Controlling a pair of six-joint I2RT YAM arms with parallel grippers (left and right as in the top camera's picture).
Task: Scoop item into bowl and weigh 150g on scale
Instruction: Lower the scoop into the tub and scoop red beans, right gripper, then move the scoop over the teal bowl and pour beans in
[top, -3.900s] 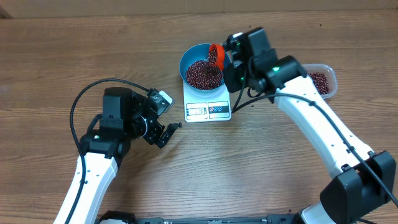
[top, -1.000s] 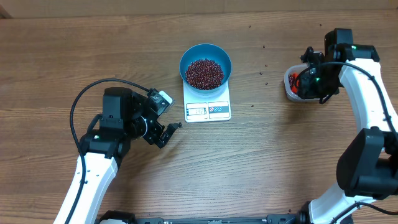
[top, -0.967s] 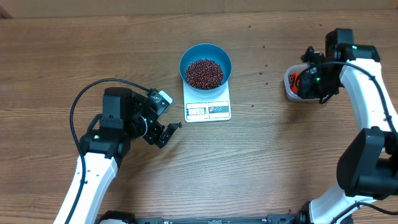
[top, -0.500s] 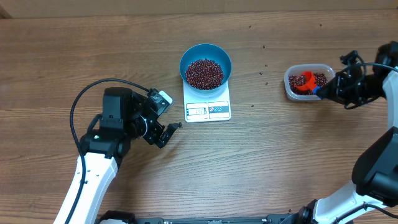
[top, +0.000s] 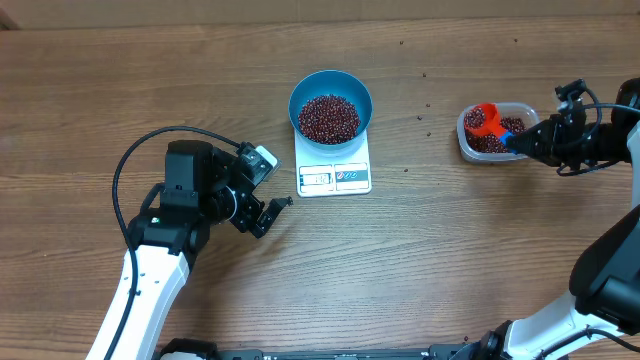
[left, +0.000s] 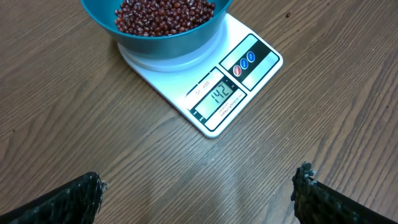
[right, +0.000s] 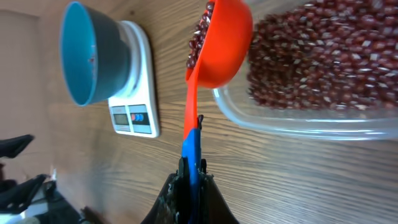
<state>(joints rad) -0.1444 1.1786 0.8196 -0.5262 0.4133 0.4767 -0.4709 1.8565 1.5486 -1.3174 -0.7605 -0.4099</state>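
Note:
The blue bowl (top: 331, 105) stands on the white scale (top: 334, 172) and holds a heap of dark red beans (top: 329, 117). From the left wrist the bowl (left: 168, 38) and the scale (left: 249, 68) lie ahead, and the display reads 142. My left gripper (top: 268, 215) hovers open over bare wood, left of the scale, its fingers (left: 81, 198) wide apart. At the right, my right gripper (top: 530, 143) is shut on the blue handle of an orange scoop (right: 221, 43). The scoop carries beans and hangs over the left end of a clear tub (right: 311, 121) of beans.
A few stray beans (top: 421, 118) lie on the wood between the scale and the clear tub (top: 464, 140). A black cable (top: 150, 140) loops over the left arm. The right wrist view shows the bowl (right: 84, 53) and scale (right: 138, 93) to the left of the scoop.
My right arm has swung outward to the right of the tub. The orange scoop has come up out of the beans and shifted toward the tub's far left corner. The left arm is still.

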